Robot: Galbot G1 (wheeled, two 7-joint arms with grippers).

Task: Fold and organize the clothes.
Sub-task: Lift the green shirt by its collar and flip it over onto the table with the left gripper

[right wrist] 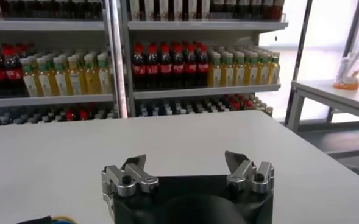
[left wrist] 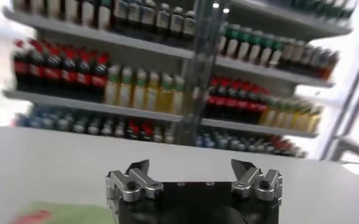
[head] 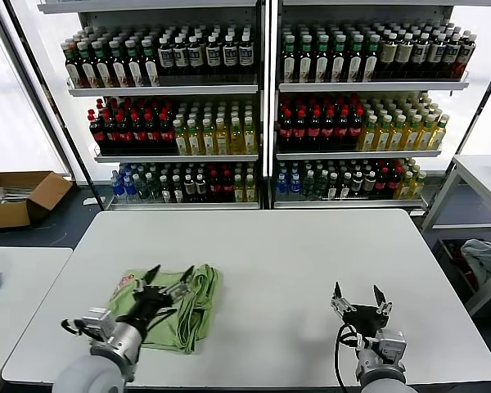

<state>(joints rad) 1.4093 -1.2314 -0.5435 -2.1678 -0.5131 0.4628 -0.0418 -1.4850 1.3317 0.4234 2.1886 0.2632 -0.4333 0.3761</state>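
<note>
A light yellow-green shirt point(head: 188, 315) lies folded in a bunched stack on the white table point(head: 278, 262), at its front left. A bit of its red-and-white print point(head: 125, 282) shows at the far left edge. My left gripper point(head: 168, 278) is open and empty, raised just over the shirt's left half. In the left wrist view the left gripper point(left wrist: 191, 169) has its jaws wide apart, and a green corner of the shirt point(left wrist: 63, 214) shows beside it. My right gripper point(head: 359, 292) is open and empty over bare table at the front right; the right wrist view shows it point(right wrist: 186, 163) with the jaws wide apart.
Shelves of bottles point(head: 262, 106) stand behind the table. A cardboard box point(head: 16, 196) lies on the floor at the far left. A second white table point(head: 16, 278) stands left. A side table point(head: 483, 176) with cloth beneath it point(head: 481, 258) stands right.
</note>
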